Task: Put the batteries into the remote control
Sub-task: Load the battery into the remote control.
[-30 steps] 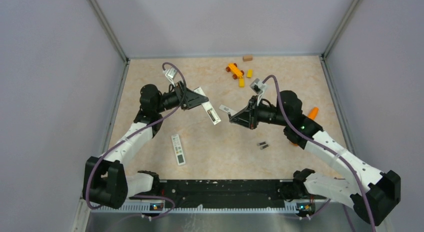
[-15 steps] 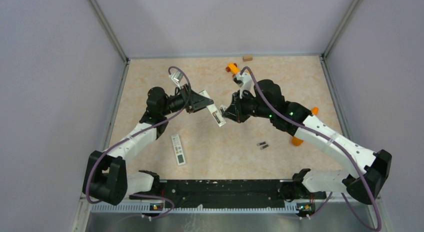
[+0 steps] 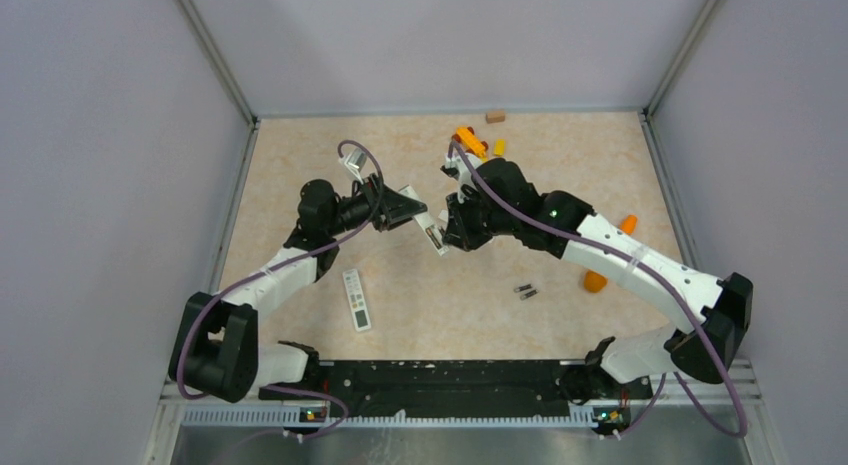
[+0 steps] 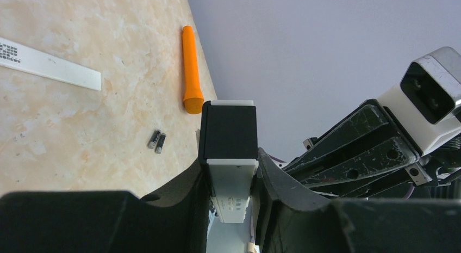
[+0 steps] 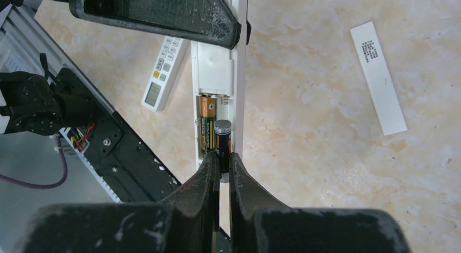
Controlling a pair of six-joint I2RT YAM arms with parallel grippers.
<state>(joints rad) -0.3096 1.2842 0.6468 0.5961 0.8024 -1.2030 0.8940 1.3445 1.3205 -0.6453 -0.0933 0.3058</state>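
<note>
Now the left gripper [image 4: 231, 167] is clamping the remote [image 5: 215, 68] between its fingers, and the right gripper [image 5: 222, 161] is pinching a battery [image 5: 222, 134] at its tips, at the remote's open compartment [image 5: 224, 107].

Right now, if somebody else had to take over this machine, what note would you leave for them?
Left gripper: shut on the remote control, held up with its battery bay open.
Right gripper: shut on a battery, at the bay's empty slot.
Done: back cover is off and lies on the table; one seated cell is in the bay.
Left to do: seat the held battery, refit the cover.
Two loose batteries lie on the table.
</note>
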